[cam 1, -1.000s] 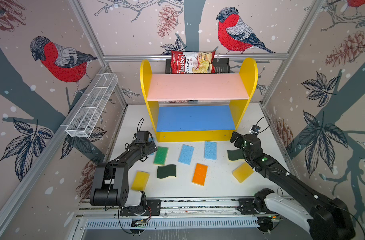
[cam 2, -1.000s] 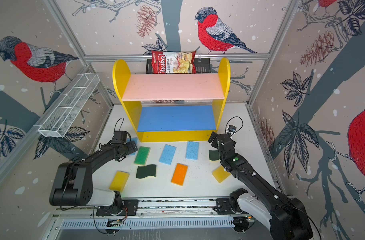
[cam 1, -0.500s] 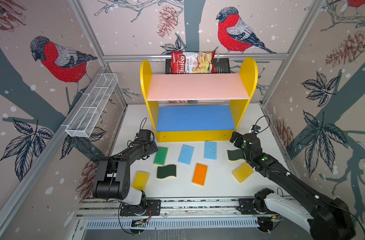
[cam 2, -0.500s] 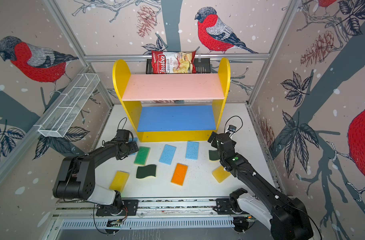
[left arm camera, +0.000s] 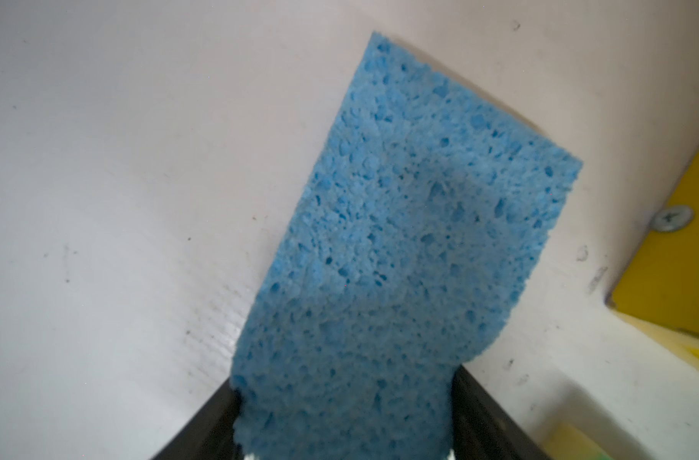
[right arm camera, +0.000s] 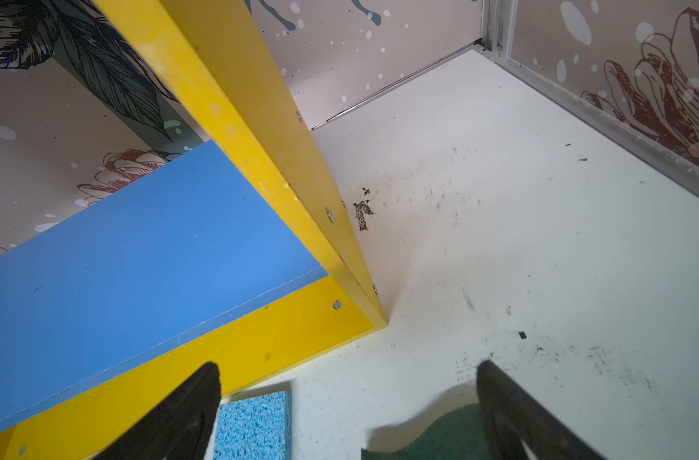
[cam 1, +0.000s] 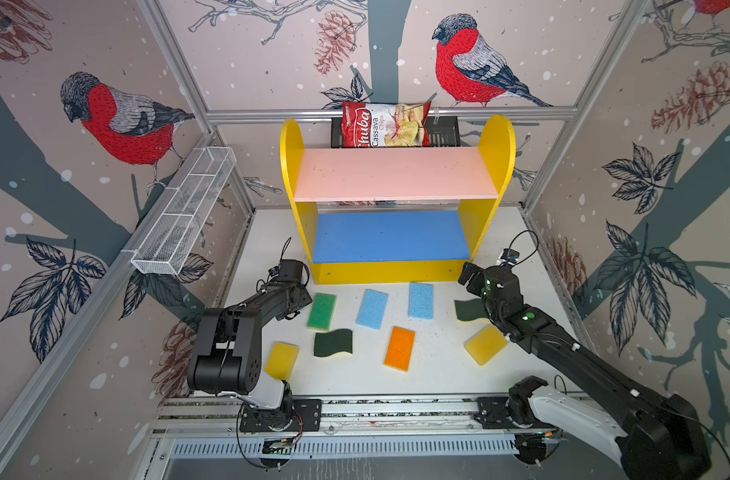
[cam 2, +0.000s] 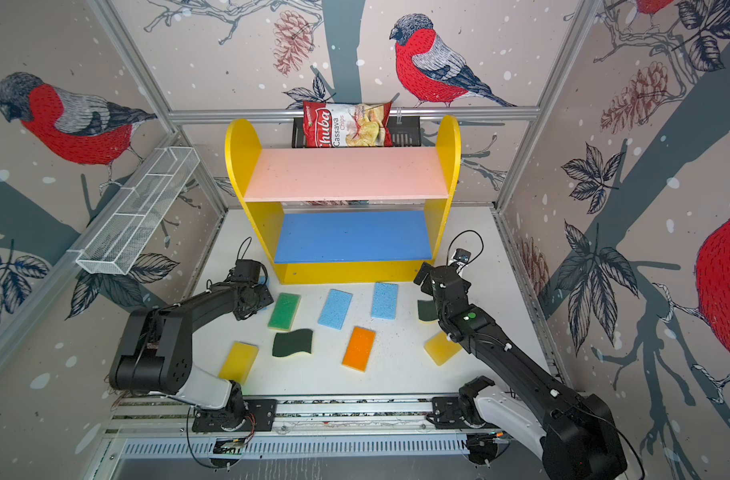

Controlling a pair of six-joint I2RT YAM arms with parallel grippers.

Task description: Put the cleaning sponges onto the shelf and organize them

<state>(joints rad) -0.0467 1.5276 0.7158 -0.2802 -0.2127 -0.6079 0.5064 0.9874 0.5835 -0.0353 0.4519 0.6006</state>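
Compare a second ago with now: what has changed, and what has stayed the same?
The left arm's elbow has shifted toward the shelf, while the left gripper stays low astride the light blue sponge; a firm grip cannot be confirmed. The right gripper, jaws open, the orange sponge and its neighbours have not moved.

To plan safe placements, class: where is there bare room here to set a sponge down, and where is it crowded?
Bare: the pink upper board and blue middle board of the yellow-sided shelf, and the white table between its right side panel and the wall. Crowded: the strip before the shelf, where flat sponges lie scattered.
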